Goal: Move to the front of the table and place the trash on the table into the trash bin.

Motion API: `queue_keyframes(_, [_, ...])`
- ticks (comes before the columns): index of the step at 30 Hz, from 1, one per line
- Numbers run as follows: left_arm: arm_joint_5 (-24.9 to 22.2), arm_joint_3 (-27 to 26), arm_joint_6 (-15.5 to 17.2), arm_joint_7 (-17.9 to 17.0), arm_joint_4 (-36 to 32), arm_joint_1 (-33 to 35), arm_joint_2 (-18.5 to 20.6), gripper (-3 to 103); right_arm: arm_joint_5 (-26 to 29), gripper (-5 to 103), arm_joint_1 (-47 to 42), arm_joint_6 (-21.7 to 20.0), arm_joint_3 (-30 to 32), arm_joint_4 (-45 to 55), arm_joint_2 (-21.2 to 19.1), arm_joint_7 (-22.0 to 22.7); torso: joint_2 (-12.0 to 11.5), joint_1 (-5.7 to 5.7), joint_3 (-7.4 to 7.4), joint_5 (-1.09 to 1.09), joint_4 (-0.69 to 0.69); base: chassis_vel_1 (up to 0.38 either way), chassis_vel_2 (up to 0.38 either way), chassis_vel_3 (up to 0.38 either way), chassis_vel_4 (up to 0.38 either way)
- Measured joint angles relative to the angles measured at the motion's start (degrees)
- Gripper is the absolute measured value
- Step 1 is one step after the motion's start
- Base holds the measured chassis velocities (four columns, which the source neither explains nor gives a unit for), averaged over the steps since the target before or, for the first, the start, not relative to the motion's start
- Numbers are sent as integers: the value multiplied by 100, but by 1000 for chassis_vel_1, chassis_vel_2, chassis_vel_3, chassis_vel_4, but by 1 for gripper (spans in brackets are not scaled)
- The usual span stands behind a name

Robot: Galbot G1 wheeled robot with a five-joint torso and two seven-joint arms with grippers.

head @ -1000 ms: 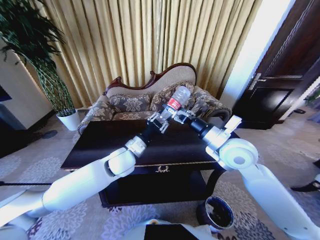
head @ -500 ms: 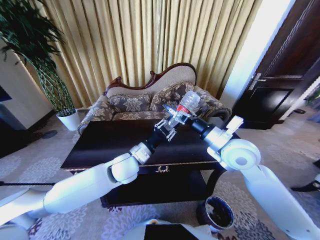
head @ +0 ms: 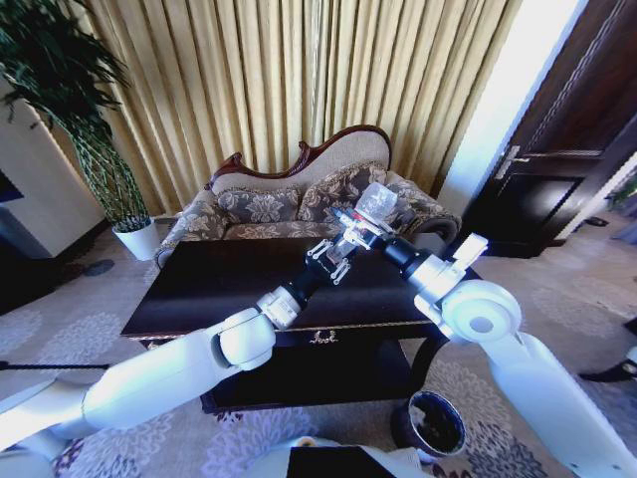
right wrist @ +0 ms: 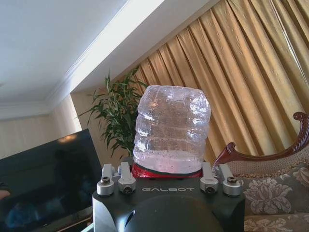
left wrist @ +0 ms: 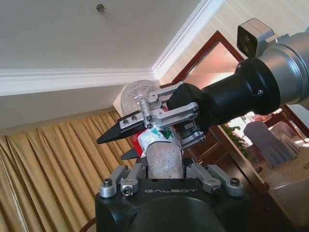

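Fingers of your right gripper (head: 360,227) were closing on the bottle (head: 374,203), held up above the far side of the table (head: 199,289). Your left gripper (head: 334,255) sat just beside it with the bottle held between its fingers. You had the trash bin (head: 431,424) on the floor near the table's right corner

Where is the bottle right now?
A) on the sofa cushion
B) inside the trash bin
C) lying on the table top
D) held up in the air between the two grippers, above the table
D: the bottle is up off the table, at the right gripper, with the left gripper right beside it; the trash bin stands on the floor below.
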Motion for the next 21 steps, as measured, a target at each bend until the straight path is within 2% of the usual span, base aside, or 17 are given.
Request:
queue_keyframes(3, [-48,94,-88,4,48,-24,-17,28,-4,48,-80,-1,79,44,-30,0,0,0,0,0,0,0,0,0,0])
queue_keyframes(5, [-78,120,-105,5,49,-28,-25,32,-4,45,-111,-1,117,71,-62,0,0,0,0,0,0,0,0,0,0])
queue_keyframes(6, [-94,128,-115,16,45,-31,-31,37,-4,45,-134,0,150,90,-93,0,0,0,0,0,0,0,0,0,0])
queue_keyframes(9, [-180,131,-164,110,29,-30,-31,54,24,35,-214,13,291,144,-245,-10,0,0,0,0,0,0,0,0,0])
queue_keyframes(11, [-230,127,-199,164,30,-12,-18,54,36,32,-243,24,348,155,-282,-16,0,0,0,0,-1,0,0,0,0])
queue_keyframes(12, [-294,125,-269,208,26,14,-6,59,52,32,-285,37,410,164,-311,-25,0,0,0,0,0,0,0,0,0])
queue_keyframes(13, [-390,126,-362,256,8,49,11,65,64,27,-355,60,486,167,-330,-33,0,0,0,0,0,0,0,0,0])
queue_keyframes(14, [-390,126,-362,256,8,49,11,65,64,27,-355,60,486,167,-330,-33,0,0,0,0,0,0,0,0,0])
queue_keyframes(18, [-731,33,-560,393,-216,169,83,86,-28,27,-672,158,724,66,-310,4,0,0,0,0,0,0,0,0,0])
queue_keyframes(20, [-804,-53,-567,404,-288,213,116,86,-91,27,-756,180,768,30,-288,49,0,0,0,0,-1,0,0,0,0])
queue_keyframes(21, [-858,-168,-571,415,-360,269,161,91,-152,27,-841,200,813,-4,-275,99,0,0,0,1,-1,0,0,0,0])
